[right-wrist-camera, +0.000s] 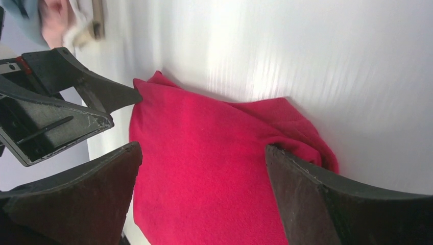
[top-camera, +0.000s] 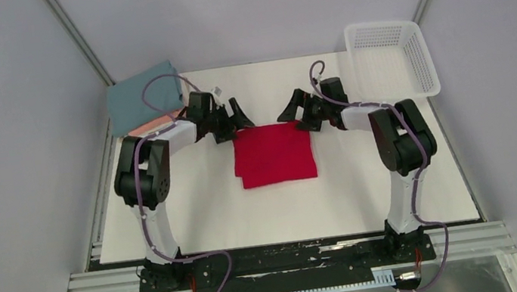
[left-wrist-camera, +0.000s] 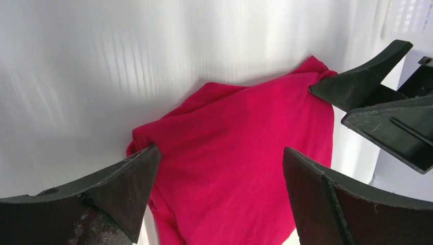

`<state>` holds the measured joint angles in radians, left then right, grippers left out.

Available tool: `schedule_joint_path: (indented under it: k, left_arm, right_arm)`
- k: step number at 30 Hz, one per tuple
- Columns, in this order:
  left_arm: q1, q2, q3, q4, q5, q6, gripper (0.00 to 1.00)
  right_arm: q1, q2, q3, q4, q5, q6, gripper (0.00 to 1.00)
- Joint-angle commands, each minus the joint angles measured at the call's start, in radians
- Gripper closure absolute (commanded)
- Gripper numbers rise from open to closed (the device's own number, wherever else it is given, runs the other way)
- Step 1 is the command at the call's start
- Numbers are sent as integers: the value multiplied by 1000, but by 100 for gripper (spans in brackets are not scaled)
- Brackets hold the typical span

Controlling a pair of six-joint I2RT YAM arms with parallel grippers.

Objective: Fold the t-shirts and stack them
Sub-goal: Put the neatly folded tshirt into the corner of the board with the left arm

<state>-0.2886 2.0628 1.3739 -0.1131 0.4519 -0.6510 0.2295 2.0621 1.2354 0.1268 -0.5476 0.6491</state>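
Table: flat white board.
Basket: white plastic mesh, far right.
Teal t-shirt: soft, folded, far left.
Crimson t-shirt: folded rectangle, centre.
My left gripper: black jaws spread at its far-left corner.
My right gripper: jaws spread at its far-right corner.

Top external camera sitting high above and behind arm bases, looking down and forward, taking in whole white table from afar; left wrist camera riding just behind left gripper, facing out between own jaws, very near red t-shirt; right gripper showing at right edge; right wrist camera looking likewise from opposite side, equally near, left gripper appearing at its left edge; all three views sharing red t-shirt and both grippers.
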Motion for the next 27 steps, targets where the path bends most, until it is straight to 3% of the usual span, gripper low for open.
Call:
schedule_joint_path:
  k: [1, 4, 8, 14, 17, 22, 27]
  left_arm:
    - [-15, -161, -263, -22, -63, -26, 0]
    - [-42, -254, -408, -1, -80, -35, 0]
    - [-100, -370, -483, 3, -108, -40, 0]
    - [-124, -508, -376, -118, -232, 0, 0]
    - [-137, -612, -387, -158, -303, -5, 0]
    - [-160, -736, -559, -126, -316, -67, 0]
    - [-206, -752, -656, -88, -313, -118, 0]
  right_arm:
    - [47, -114, -252, -179, 134, -43, 0]
    - [95, -236, -374, -176, 177, -36, 0]
    - [126, -360, -419, -184, 217, -42, 0]
    - [126, -547, -292, -313, 361, -75, 0]
    - [126, -718, -317, -345, 464, -67, 0]
    - [116, -1019, -529, -364, 665, 29, 0]
    - [89, -1331, -720, -374, 774, 123, 0]
